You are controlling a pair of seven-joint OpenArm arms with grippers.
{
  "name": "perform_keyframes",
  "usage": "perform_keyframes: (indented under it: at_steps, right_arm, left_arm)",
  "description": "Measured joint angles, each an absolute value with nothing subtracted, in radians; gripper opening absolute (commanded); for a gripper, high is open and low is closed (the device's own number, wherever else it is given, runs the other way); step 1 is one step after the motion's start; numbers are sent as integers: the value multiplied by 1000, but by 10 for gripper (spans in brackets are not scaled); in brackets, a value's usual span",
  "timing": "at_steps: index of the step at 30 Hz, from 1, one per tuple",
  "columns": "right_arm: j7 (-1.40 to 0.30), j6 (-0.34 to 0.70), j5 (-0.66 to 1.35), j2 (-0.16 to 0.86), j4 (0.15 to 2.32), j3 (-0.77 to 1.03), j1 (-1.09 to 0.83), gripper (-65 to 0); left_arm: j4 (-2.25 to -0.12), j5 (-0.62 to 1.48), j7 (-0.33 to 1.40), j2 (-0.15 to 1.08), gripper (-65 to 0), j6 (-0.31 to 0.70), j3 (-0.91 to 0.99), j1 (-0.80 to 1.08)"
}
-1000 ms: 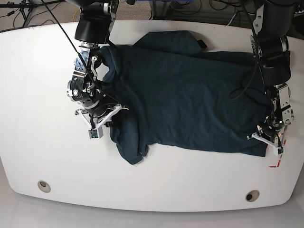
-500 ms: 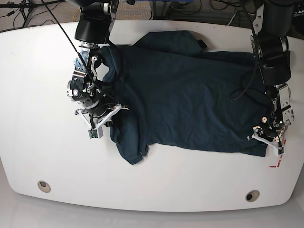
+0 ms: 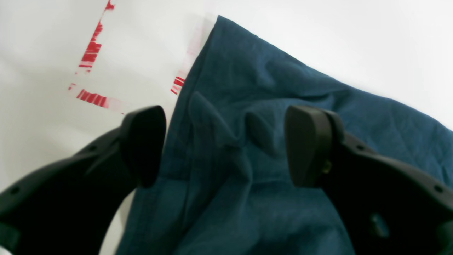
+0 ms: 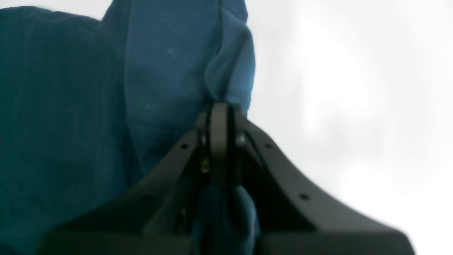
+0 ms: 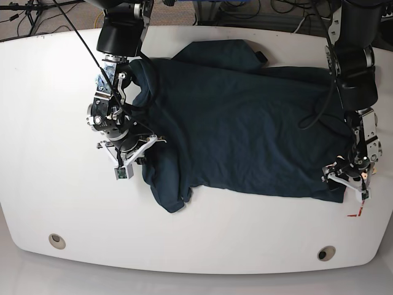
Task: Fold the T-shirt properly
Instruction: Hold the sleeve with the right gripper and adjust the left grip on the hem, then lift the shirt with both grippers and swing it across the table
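My left gripper [image 3: 226, 148] has just let go; jaws now spread over the hem corner of the T-shirt [image 5: 239, 123], at table's [image 5: 49, 92] four o'clock. Right gripper [image 4: 220, 117] pinches cloth at nine. That corner looks placed, I judge.

I can read no text, label, brand or number anywhere. The only sign I see is a set of worn red marks [image 3: 92, 53] painted on my white tabletop [image 3: 42, 42], forming a broken corner shape near the edge on my left arm's side; a second faded red streak [image 3: 179, 83] runs just beside the hem of the T-shirt [image 3: 247, 159]. They spell nothing.
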State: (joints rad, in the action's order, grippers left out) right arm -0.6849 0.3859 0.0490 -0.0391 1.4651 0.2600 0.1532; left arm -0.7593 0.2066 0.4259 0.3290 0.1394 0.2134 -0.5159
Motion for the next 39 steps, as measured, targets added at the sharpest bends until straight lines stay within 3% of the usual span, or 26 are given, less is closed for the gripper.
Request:
perform_keyframes:
  at_steps: [9, 17, 20, 27, 29, 39]
  right_arm:
    - [-685, 386, 49, -39, 1465, 260, 153, -647]
    - [-685, 386, 49, -39, 1465, 260, 153, -647]
    - [-685, 386, 49, -39, 1465, 260, 153, -647]
    - [-685, 386, 49, -39, 1465, 260, 153, -647]
    - [-685, 386, 49, -39, 1465, 260, 153, -647]
    - [-685, 386, 49, -39, 1465, 260, 153, -647]
  left_arm:
    - [-603, 203, 395, 327, -172, 139, 213, -588]
    - [-586, 204, 384, 327, -186, 139, 213, -596]
    - [-586, 203, 376, 327, -272, 139, 213, -596]
    - [-586, 203, 374, 328, -586, 139, 191, -596]
    - [-586, 204, 373, 328, -650, 139, 165, -596]
    - [-584, 207, 376, 326, -650, 140, 109, -596]
